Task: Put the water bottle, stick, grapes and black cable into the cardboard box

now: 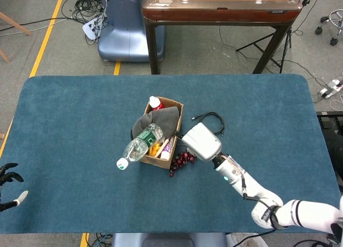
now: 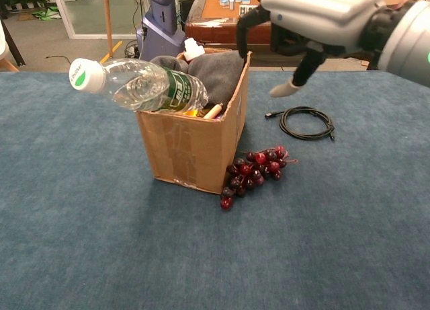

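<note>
Where head view hides it, stick (image 2: 213,111) (chest view) inside box (image 2: 191,145)

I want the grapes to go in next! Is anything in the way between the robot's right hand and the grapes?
Nothing visible is. The right hand hangs empty above the table, just right of the cardboard box. The grapes lie in the open on the blue cloth below it, close against the box's right wall. The black cable lies farther back, apart from them.
</note>
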Robot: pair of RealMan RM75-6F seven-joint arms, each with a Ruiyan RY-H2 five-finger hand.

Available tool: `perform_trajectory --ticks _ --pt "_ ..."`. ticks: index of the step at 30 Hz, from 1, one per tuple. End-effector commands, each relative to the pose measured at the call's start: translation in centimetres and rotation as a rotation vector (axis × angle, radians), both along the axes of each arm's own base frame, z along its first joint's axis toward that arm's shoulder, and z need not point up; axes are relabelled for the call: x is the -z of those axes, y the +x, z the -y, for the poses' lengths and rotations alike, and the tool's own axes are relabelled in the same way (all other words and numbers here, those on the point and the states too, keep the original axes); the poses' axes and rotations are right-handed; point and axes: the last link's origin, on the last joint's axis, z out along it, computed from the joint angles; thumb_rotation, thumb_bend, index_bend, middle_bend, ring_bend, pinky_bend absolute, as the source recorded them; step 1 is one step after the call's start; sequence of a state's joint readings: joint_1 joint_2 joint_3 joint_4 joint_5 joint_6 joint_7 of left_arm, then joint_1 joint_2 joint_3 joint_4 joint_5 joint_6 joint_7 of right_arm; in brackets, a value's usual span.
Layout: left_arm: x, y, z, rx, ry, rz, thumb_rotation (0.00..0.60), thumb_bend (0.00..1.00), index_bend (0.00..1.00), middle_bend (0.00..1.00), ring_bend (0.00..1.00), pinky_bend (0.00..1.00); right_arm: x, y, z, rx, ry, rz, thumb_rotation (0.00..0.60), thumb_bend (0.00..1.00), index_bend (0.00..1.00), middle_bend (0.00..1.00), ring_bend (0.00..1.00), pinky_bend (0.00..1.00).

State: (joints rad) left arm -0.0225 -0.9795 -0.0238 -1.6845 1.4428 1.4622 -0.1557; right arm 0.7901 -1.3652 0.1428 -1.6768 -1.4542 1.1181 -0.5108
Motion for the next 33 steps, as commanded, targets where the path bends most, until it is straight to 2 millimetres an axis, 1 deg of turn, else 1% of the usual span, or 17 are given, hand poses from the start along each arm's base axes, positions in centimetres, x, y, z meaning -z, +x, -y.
perform_trajectory --ticks 1,2,3,4,6,7,9,12,17,22,26,29,33 --pt "0.0 -0.1 0.0 -0.004 0.0 -0.002 0.6 0.19 0.48 0.2 0.4 0.67 -0.3 -2.1 -0.5 0.063 0.011 -0.06 0.6 0.0 0.46 0.82 0.8 0.89" --pt "0.0 -0.1 -0.1 -0.005 0.0 -0.002 0.6 0.19 0.48 0.2 0.4 0.67 -0.3 -2.6 -0.6 0.082 0.016 -0.08 0.6 0.0 0.46 0.75 0.74 0.84" --pt "0.0 -0.1 -0.1 -0.006 0.001 -0.002 0.6 0.19 0.48 0.2 0.4 0.67 -0.3 -3.1 -0.6 0.107 0.025 -0.1 0.6 0.0 0.46 0.66 0.65 0.76" --pt "0.0 -0.1 -0.1 -0.007 0.001 -0.002 0.6 0.19 0.48 0.2 0.4 0.67 -0.2 -3.5 -0.7 0.125 0.03 -0.111 0.6 0.0 0.46 0.58 0.57 0.69" --pt "0.0 -0.2 -0.1 -0.008 0.0 -0.001 0.6 0.19 0.48 0.2 0.4 0.67 0.1 -4.2 -0.6 0.164 0.049 -0.127 0.6 0.0 0.46 0.5 0.48 0.6" --pt "0.0 -0.2 -0.1 -0.009 0.0 -0.002 0.6 0.19 0.48 0.2 0.4 0.67 0.3 -4.5 -0.6 0.179 0.058 -0.132 0.6 0.0 0.46 0.48 0.45 0.58" --pt "0.0 -0.2 -0.1 -0.008 0.0 -0.002 0.6 0.19 0.48 0.2 0.4 0.67 0.9 -5.0 -0.4 0.211 0.08 -0.146 0.6 0.0 0.46 0.45 0.43 0.54" --pt "0.0 -0.2 -0.1 -0.009 0.001 0.001 0.6 0.19 0.48 0.2 0.4 0.67 1.9 -5.6 -0.3 0.244 0.107 -0.173 0.6 0.0 0.45 0.43 0.4 0.52" --pt "-0.1 -0.2 -0.1 -0.011 0.001 0.003 0.6 0.19 0.48 0.2 0.4 0.67 3.8 -6.0 0.1 0.274 0.135 -0.222 0.6 0.0 0.44 0.41 0.37 0.49" --pt "-0.1 -0.2 0.0 -0.01 0.002 0.006 0.6 0.19 0.48 0.2 0.4 0.67 5.8 -5.5 0.7 0.288 0.154 -0.232 0.6 0.0 0.43 0.41 0.36 0.48" --pt "-0.2 -0.1 0.0 -0.009 0.005 0.01 0.6 0.19 0.48 0.2 0.4 0.67 7.4 -4.7 1.1 0.287 0.172 -0.236 0.6 0.0 0.41 0.36 0.3 0.45" --pt "-0.3 -0.2 0.0 -0.011 0.007 0.012 0.6 0.19 0.48 0.2 0.4 0.67 8.2 -4.1 1.2 0.285 0.186 -0.237 0.6 0.0 0.38 0.32 0.27 0.42" --pt "-0.5 -0.1 0.0 -0.008 0.012 0.017 0.6 0.19 0.48 0.2 0.4 0.67 9.2 -3.5 1.0 0.28 0.202 -0.238 0.6 0.0 0.37 0.31 0.26 0.42"
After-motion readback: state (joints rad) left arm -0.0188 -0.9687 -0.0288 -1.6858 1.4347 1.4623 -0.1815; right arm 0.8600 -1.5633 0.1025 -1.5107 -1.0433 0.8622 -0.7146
